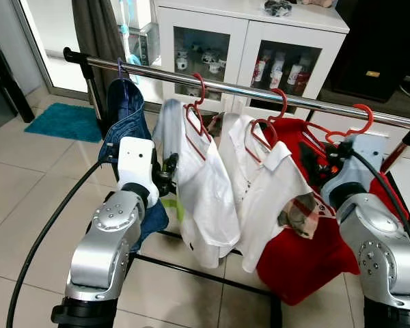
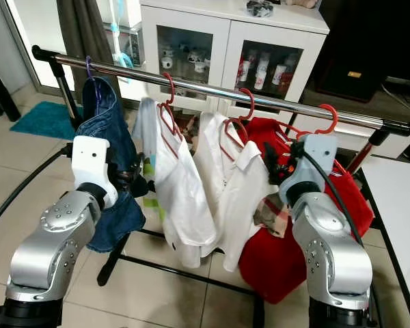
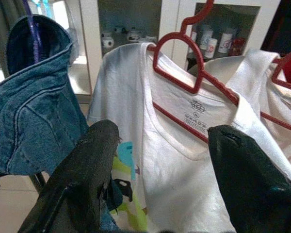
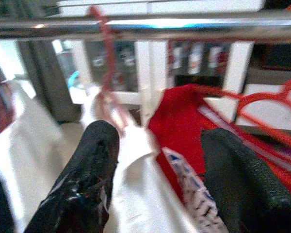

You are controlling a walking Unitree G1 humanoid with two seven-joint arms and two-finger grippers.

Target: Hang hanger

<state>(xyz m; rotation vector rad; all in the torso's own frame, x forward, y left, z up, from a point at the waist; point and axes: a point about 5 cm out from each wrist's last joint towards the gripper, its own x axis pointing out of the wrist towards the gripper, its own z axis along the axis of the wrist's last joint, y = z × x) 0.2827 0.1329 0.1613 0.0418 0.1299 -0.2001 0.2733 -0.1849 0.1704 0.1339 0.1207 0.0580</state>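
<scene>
1. White cabinet [image 1: 249,41] with glass doors at the back, cups and bottles inside.
2. Steel rail [image 1: 260,92] across the scene, four garments hanging along it.
3. Red garment [image 1: 307,253] at the robot's right end of the rail, on a red hanger [image 1: 355,123] hooked over the rail.
4. White collared shirt [image 1: 270,184] beside it, on a red hanger hooked over the rail.
5. White tee [image 3: 184,160] next along, on its own red hanger, hook over the rail.
6. Denim garment [image 1: 126,130] at the left end, on a purple hook.
7. Left end effector [image 3: 160,160], fingers spread wide, holding nothing, just before the tee's front.
8. Right end effector [image 4: 157,160], fingers spread wide, holding nothing, just before the shirt collar and the red garment, below the rail.
</scene>
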